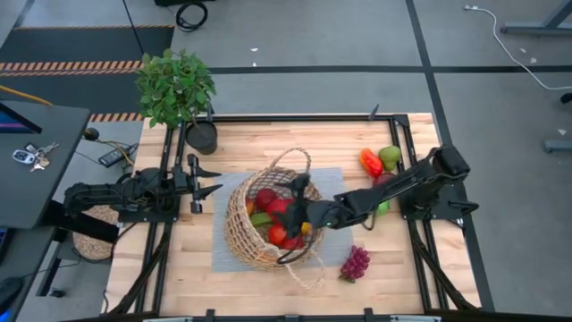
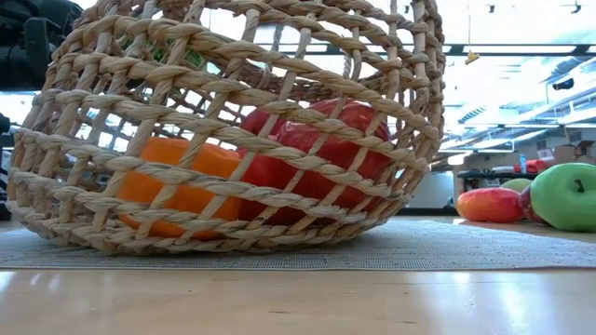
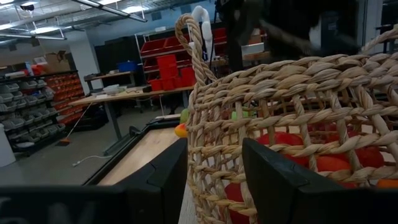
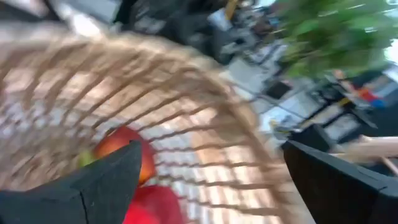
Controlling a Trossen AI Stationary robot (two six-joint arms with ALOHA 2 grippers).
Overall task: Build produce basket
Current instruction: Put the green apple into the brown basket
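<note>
The round tan woven wicker basket point(image 1: 262, 224) at the wooden bench's point(image 1: 179, 259) centre holds several red, orange and green fruits, the right gripper point(image 1: 302, 217) spread inside it.

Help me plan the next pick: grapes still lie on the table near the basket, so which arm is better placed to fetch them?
Right. The right gripper hangs open over the basket, and the grapes lie on its side. The left gripper waits open across the basket.
</note>
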